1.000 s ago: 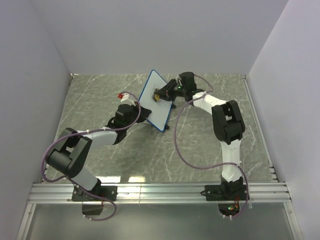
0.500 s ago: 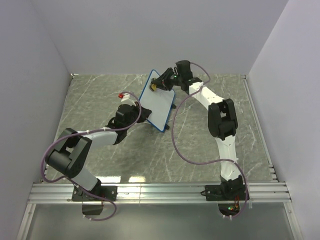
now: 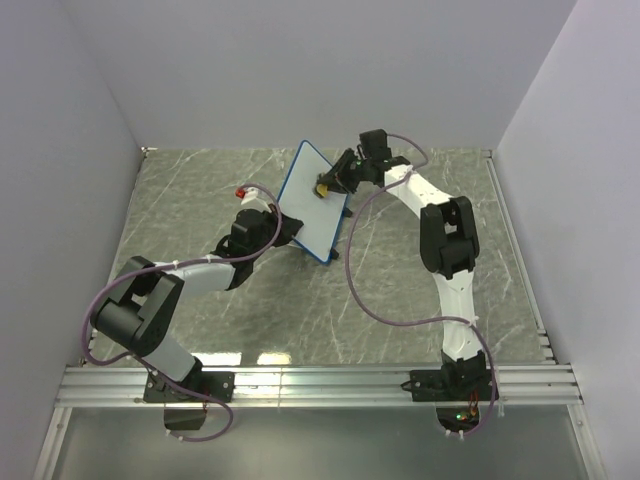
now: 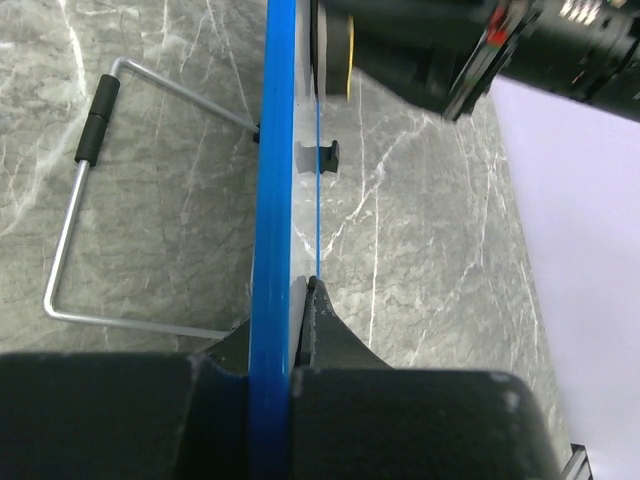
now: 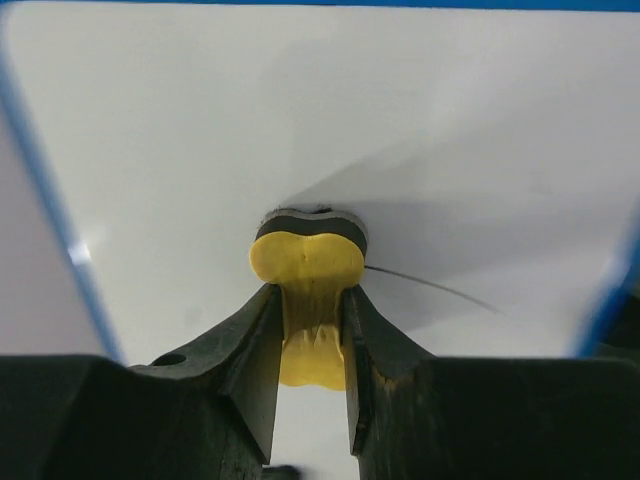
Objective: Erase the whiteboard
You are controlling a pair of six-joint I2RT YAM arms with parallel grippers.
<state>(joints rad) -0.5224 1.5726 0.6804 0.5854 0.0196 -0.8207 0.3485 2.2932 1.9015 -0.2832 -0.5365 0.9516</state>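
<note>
The whiteboard [image 3: 314, 203], white with a thin blue frame, stands tilted on the table's far middle. My left gripper [image 3: 292, 228] is shut on its blue lower-left edge [image 4: 272, 200]. My right gripper [image 3: 328, 184] is shut on a yellow eraser [image 5: 306, 262] with a dark felt face, pressed against the board's white surface [image 5: 200, 150]. A thin dark line [image 5: 430, 285] runs on the board just right of the eraser. The eraser also shows in the top view [image 3: 321, 185] and edge-on in the left wrist view [image 4: 347, 60].
A bent wire stand with a black foot sleeve [image 4: 92, 130] juts from the board's back over the grey marble table [image 3: 240, 310]. White walls enclose the table on three sides. A metal rail [image 3: 320, 380] runs along the near edge.
My right gripper with the eraser moved up toward the board's top edge, then came back down and right across the board. The left gripper and board stayed put.
</note>
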